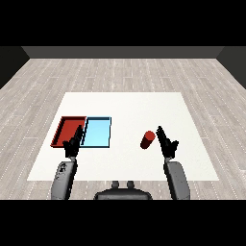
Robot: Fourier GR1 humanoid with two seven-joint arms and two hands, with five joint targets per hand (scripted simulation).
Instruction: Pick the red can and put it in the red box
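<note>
The red can (148, 140) stands upright on the white counter (129, 103), right of the two trays and well apart from them. It rests on its base with its round top facing up. The right robot hand (166, 142) sits just beside the can, on its right side, with fingers straight and spread and nothing in them. A thin strip of counter shows between the fingertips and the can, so the hand appears close but not yet around it.

The left robot hand (72, 144) hovers at the near edge of the red tray (62, 129), also relaxed and holding nothing. The light blue tray (98, 132) lies touching the red tray on its right side, between the red tray and the can.

Judging from this, the step in hand is the reach: the right robot hand is lining up on the can and the grasp is not yet made. The next move calls for bringing the hand leftward until the can sits between thumb and fingers, then curling round it. Because the can stands upright, it may tip over if nudged before the fingers enclose it. After that comes a lift and a long carry leftward over the blue tray to the red one.
</note>
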